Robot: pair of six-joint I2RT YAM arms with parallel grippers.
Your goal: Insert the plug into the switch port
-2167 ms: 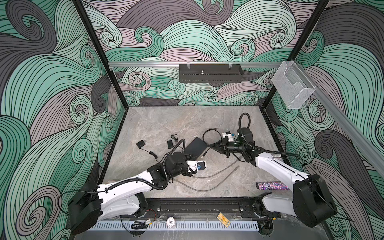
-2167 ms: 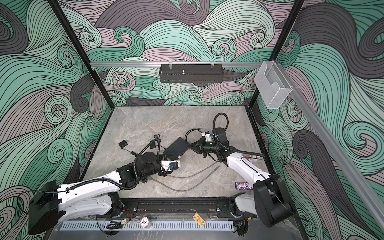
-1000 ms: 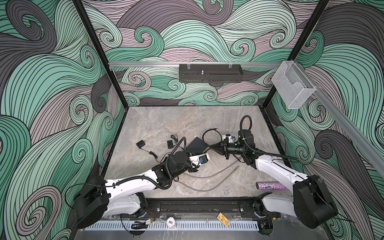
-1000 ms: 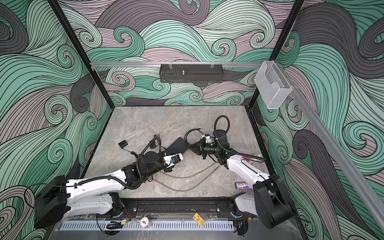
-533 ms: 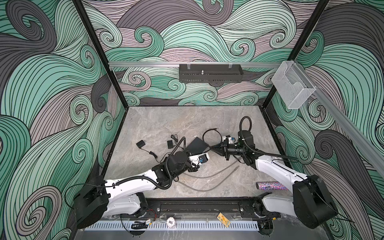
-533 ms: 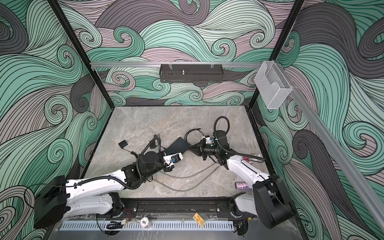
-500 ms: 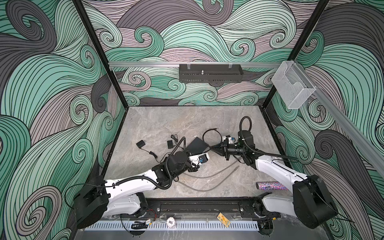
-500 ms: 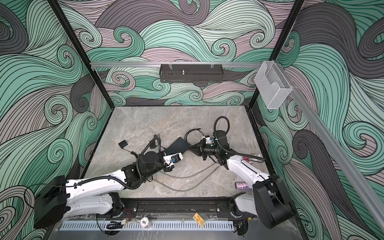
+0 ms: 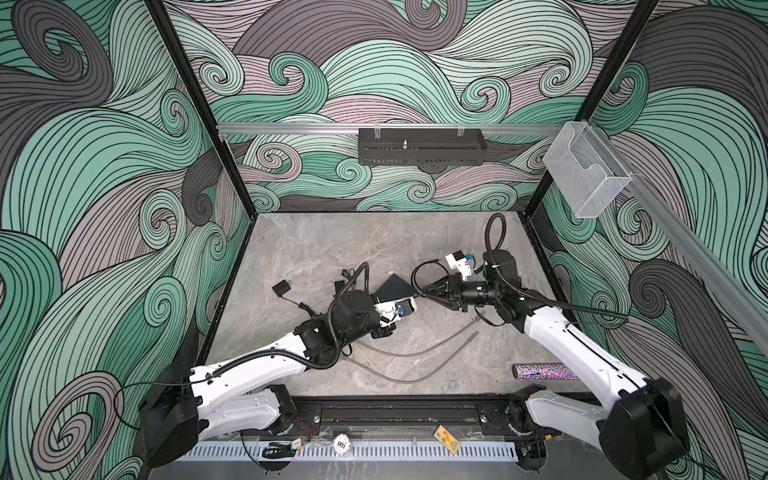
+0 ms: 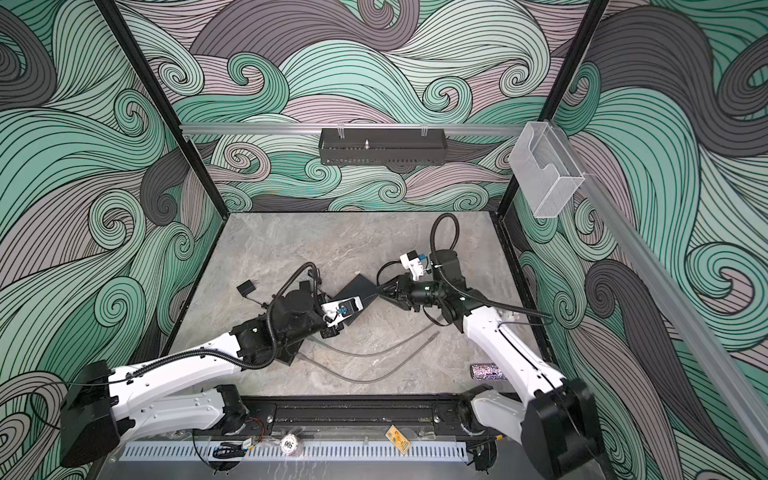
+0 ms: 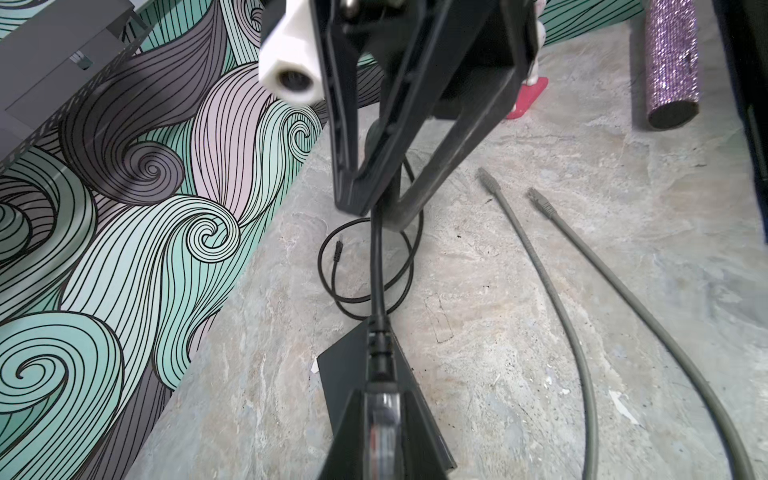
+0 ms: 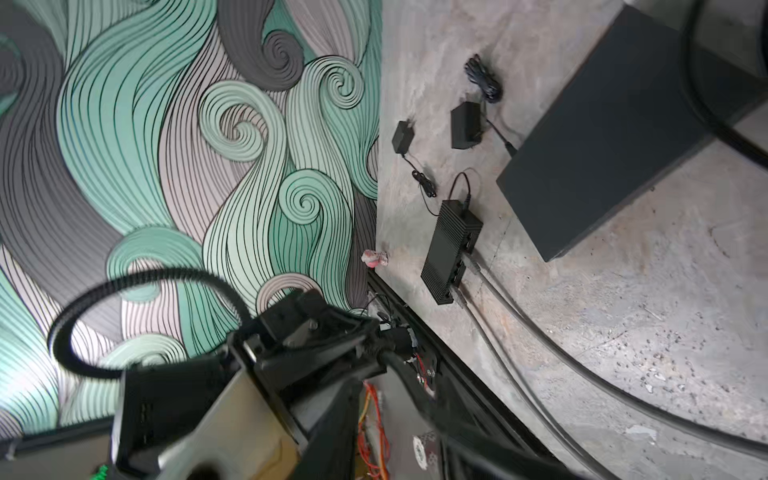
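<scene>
Left end effector (image 11: 381, 395) clamped on clear plug (image 11: 383, 419) - held mid-table over flat black box (image 11: 345, 374). Black cable (image 11: 377, 270) ran right to right end effector (image 11: 376, 210), fingers parted around it. Switch (image 12: 451, 249) sat near-left under left arm, well apart from plug - two grey cables (image 11: 490, 183) already plugged in.

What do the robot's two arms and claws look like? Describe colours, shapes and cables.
The left arm and right arm match: white shells on the long links, black joints and black bases. A ribbed black hose loops along each. The left claw and right claw are black with tapering fingers. A white camera with a blue part sits at each wrist.
</scene>
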